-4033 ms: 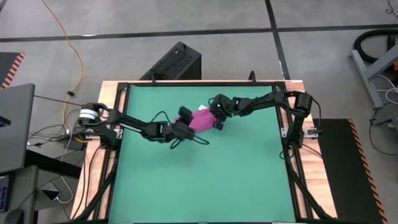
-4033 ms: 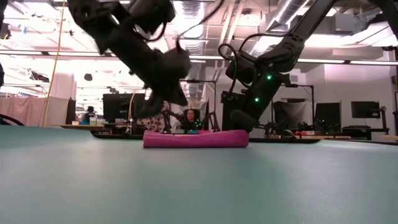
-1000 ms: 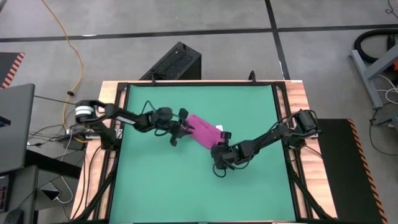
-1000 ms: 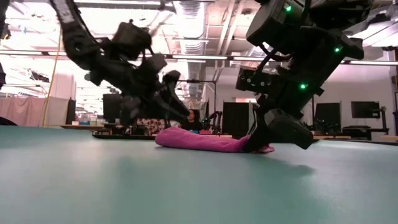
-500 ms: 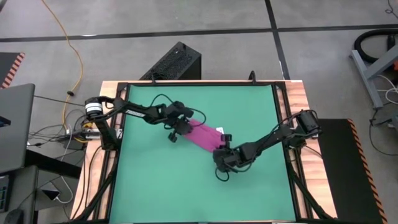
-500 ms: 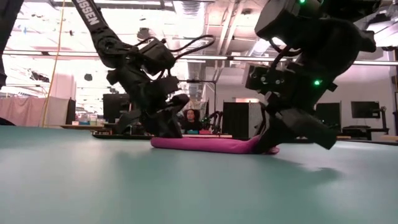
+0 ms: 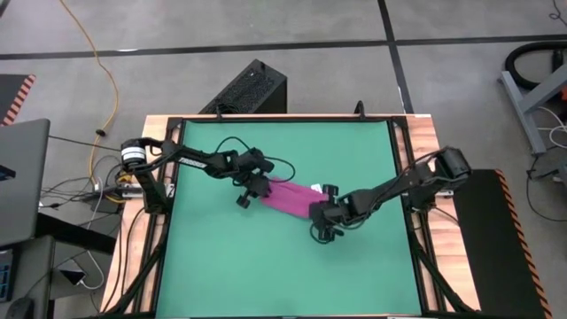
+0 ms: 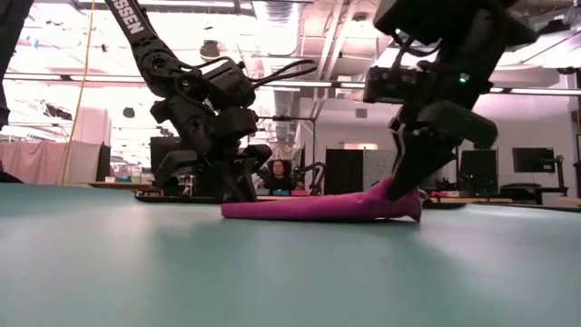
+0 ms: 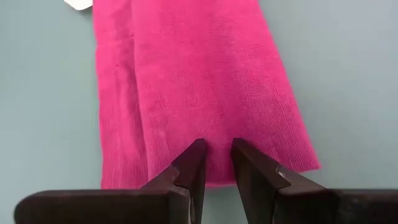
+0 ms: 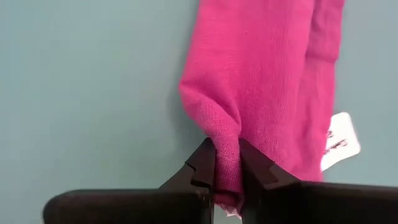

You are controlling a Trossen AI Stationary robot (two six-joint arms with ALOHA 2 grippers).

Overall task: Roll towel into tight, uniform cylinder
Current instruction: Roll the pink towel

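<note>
Towel point(image 7: 290, 197) ends under both grippers (grips hidden).

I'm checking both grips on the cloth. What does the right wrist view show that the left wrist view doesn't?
Only the right wrist view shows the right pincer pinching a raised fold of the towel, with the white tag close beside it. Only the left wrist view shows the left pincer at the towel's flat end, with a narrow gap between its fingers. Both show the pink towel lying folded lengthwise on the green mat.

Bright overhead lights, bg glare, soft shadows, sharp closeups
</note>
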